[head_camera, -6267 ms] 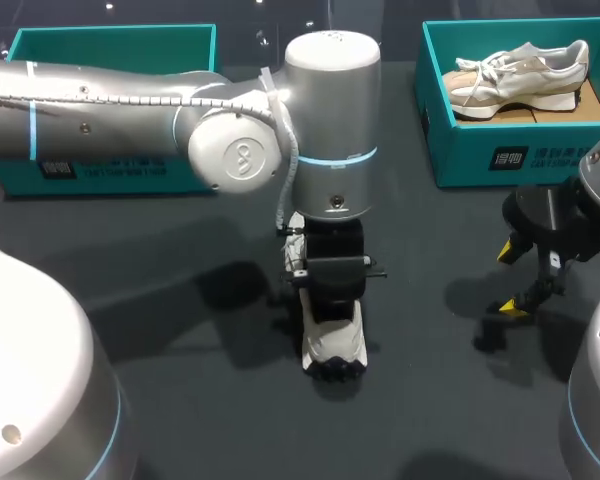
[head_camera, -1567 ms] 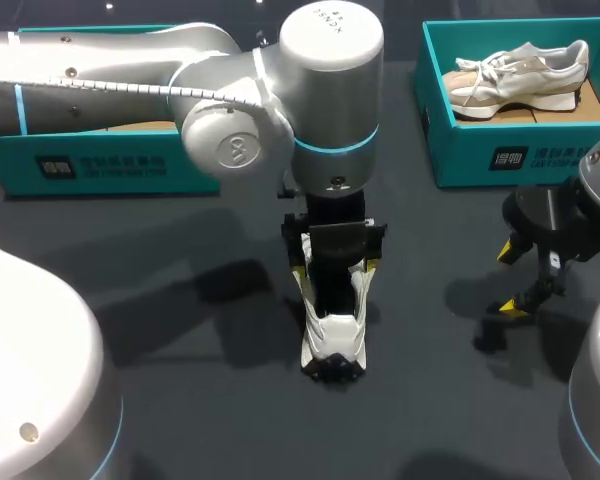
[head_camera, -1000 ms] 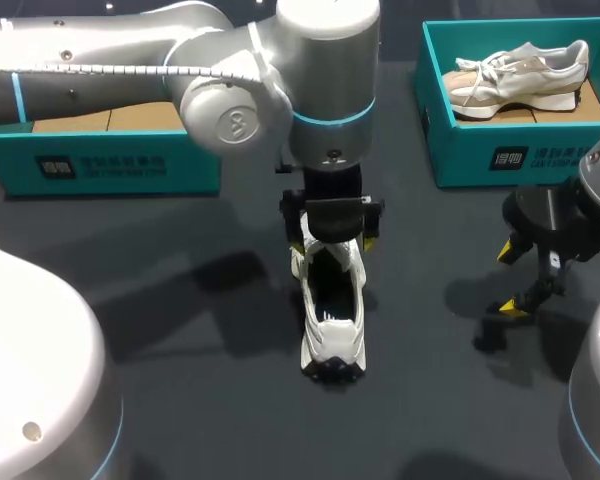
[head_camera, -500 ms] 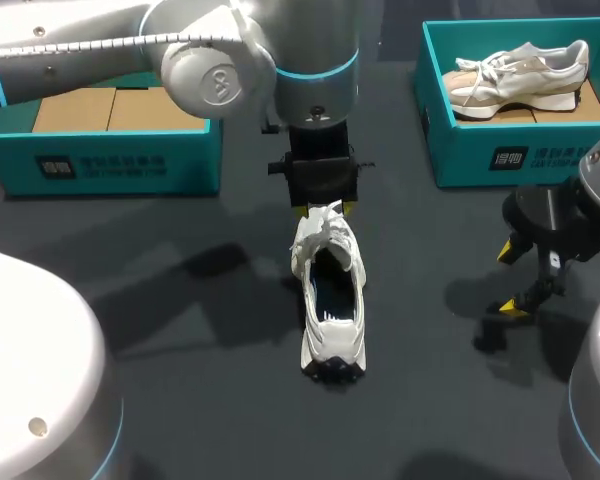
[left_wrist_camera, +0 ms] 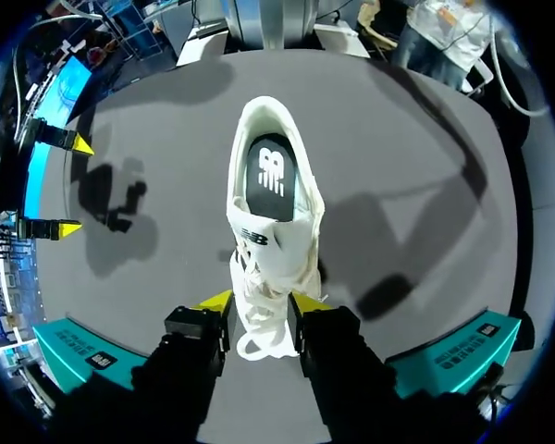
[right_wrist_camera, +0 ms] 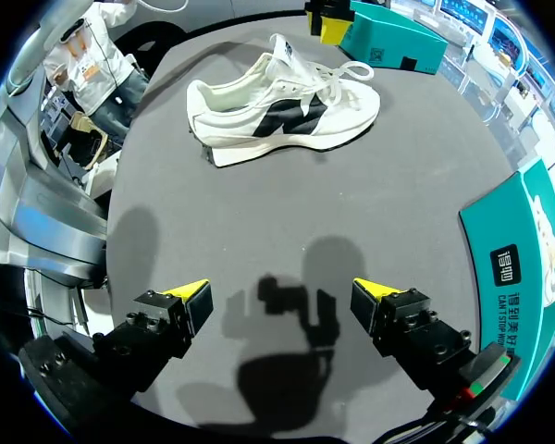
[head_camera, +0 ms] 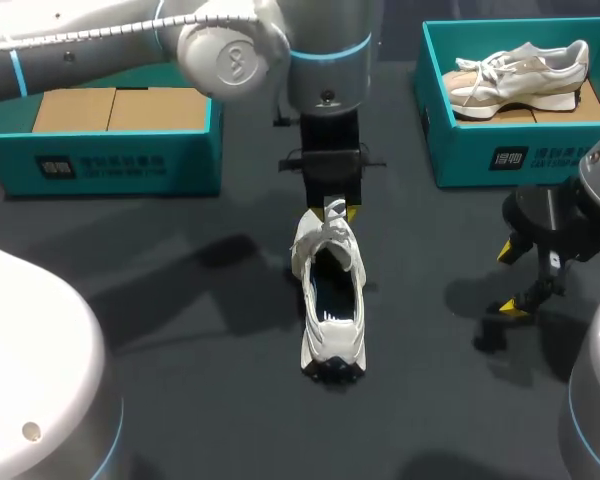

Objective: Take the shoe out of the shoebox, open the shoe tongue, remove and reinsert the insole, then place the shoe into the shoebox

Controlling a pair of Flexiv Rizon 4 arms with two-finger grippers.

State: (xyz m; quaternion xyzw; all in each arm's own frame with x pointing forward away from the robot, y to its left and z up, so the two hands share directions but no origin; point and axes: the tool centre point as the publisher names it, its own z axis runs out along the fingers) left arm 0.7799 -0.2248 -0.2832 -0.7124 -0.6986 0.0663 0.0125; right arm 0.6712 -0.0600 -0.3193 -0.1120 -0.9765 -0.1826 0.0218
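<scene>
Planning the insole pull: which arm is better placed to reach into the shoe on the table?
Right, probably. The left gripper is shut on the tongue, while the right gripper hangs open and empty beside the white shoe, its dark insole exposed.

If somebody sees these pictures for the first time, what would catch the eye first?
First, the white shoe lying alone in the middle of the dark table, with the left end effector shut on its tongue. Next, a second shoe resting in the teal shoebox at the far right, while the right end effector hangs open over bare table in front of that box.
</scene>
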